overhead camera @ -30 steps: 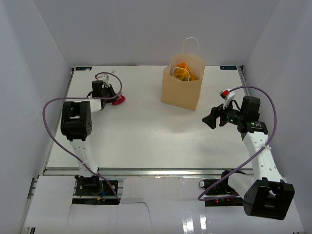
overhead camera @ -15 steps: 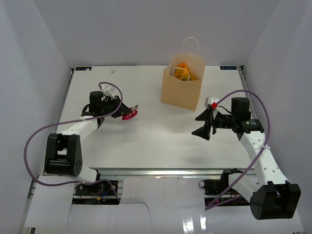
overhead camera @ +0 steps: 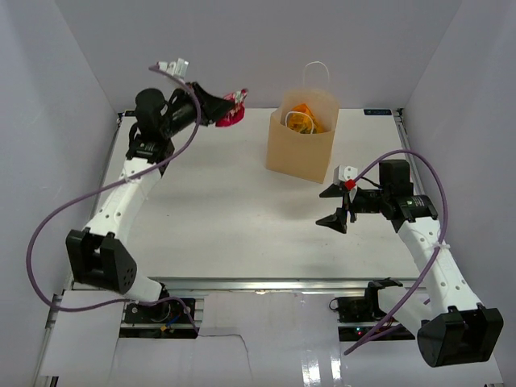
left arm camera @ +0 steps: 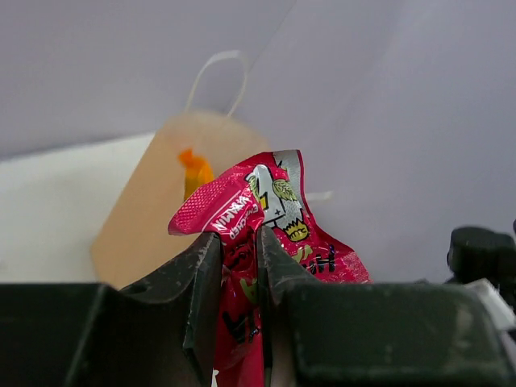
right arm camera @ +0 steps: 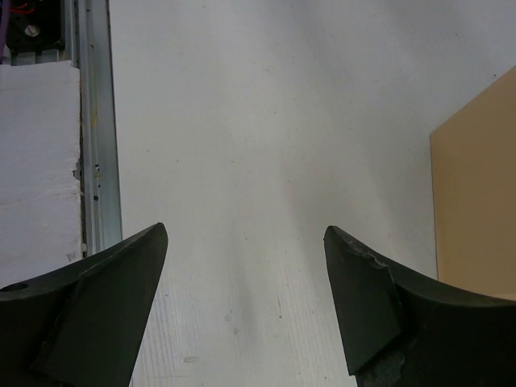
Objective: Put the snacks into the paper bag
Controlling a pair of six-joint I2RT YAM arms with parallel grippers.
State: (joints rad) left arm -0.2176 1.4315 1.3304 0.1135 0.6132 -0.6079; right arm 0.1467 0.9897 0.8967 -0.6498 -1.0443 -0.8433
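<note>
Magenta packet [left arm camera: 274, 210], pinched in the left gripper [left arm camera: 239, 266], hangs high, short of the paper bag [overhead camera: 300, 149]. A crinkly, shallow hold may slip, dropping it outside. Right gripper [overhead camera: 332, 206] is spread, empty.

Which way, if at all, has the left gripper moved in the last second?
Yes: the left gripper, clamping the magenta packet, has lifted and swung right, closer to the paper bag.

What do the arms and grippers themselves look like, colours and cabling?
The left arm and right arm: white links, black joints, each with a looping purple cable. The left gripper and right gripper: black, wedge-shaped fingers. Small white block with red mark at right wrist.
</note>
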